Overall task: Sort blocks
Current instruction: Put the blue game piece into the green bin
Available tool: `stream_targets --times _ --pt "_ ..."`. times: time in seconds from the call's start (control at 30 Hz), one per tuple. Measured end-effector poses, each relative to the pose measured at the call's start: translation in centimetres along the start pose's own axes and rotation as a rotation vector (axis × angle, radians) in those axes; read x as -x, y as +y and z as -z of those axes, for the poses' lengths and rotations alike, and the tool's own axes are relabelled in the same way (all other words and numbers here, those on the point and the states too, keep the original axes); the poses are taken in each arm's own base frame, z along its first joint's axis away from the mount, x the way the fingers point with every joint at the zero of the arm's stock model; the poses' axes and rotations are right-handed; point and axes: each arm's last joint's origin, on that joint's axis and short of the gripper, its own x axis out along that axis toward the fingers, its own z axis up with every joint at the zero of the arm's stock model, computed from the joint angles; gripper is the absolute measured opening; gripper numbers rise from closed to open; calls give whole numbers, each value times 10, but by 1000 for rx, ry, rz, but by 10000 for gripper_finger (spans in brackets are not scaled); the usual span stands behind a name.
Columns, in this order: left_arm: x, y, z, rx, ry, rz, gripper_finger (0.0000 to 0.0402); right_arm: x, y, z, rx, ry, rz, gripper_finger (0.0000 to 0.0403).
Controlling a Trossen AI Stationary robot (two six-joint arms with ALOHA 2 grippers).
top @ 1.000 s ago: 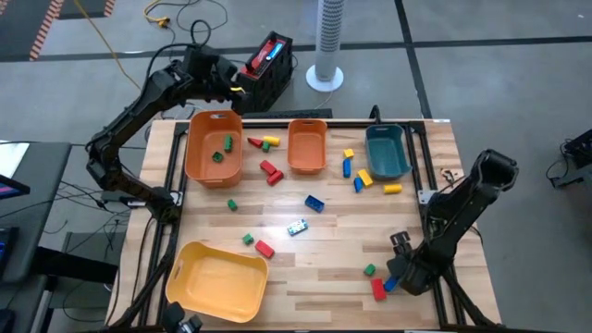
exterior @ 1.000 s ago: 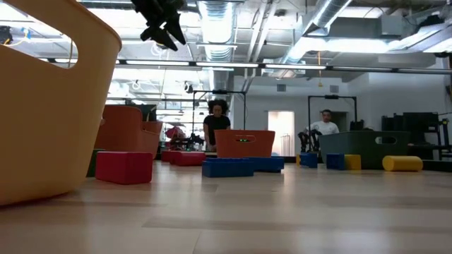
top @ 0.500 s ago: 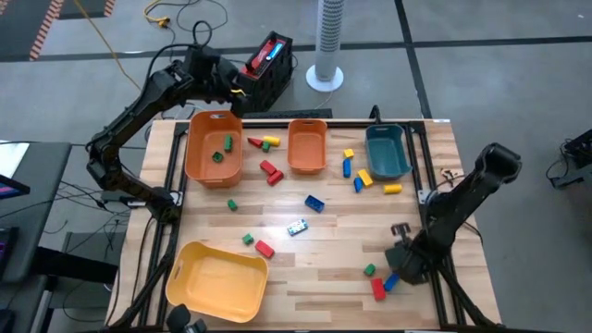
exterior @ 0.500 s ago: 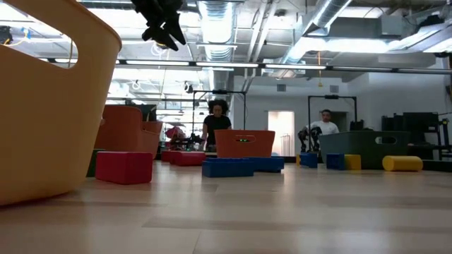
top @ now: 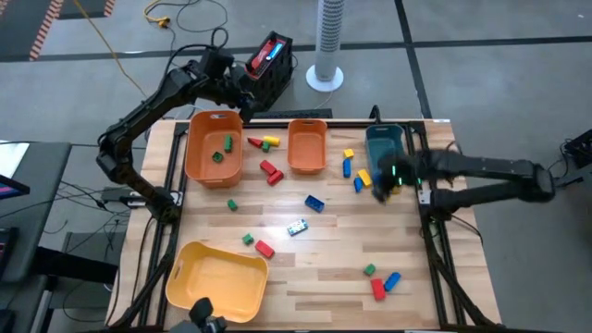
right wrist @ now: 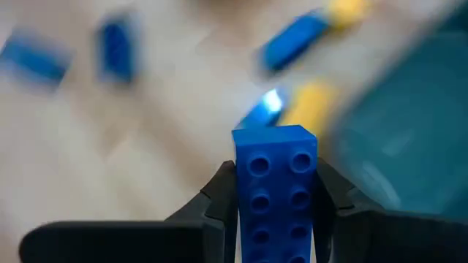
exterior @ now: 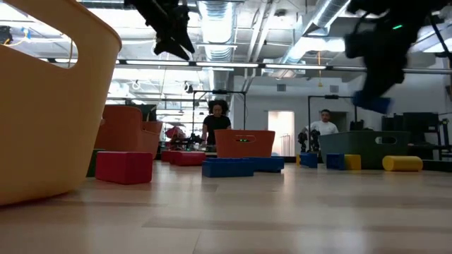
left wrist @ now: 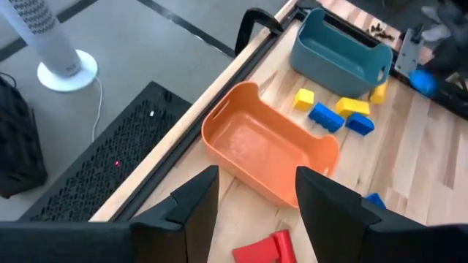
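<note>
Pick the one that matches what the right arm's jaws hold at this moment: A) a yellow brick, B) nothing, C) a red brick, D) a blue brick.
D: in the right wrist view the right gripper has its jaws closed on either side of a studded blue brick, and the low view shows the same blue piece carried above the table near the teal bin.

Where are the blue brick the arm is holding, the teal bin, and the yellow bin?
blue brick [right wrist: 274, 183], right wrist view, its studded face
teal bin [left wrist: 338, 58], left wrist view, its side wall
yellow bin [top: 242, 266], high view, its rim
</note>
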Motion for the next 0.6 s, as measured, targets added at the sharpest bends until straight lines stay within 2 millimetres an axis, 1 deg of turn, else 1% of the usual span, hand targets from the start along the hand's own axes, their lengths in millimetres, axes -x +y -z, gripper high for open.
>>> stream_targets --times 0.13,0.27,0.33,0.47,0.6 --pt "-3 3 0 -12 1 -2 174 -6 -38 -28 -215 4 140 104" --pt "-5 7 1 -5 13 8 174 -22 -69 -44 -344 72 185 105" --pt "-4 7 0 -17 8 8 173 -35 -80 -49 -365 130 201 105" --pt "-6 9 1 -24 12 4 173 -57 -96 -57 -376 226 233 107" --pt "-4 11 1 -39 8 -3 173 -73 -107 -66 -376 262 245 126"
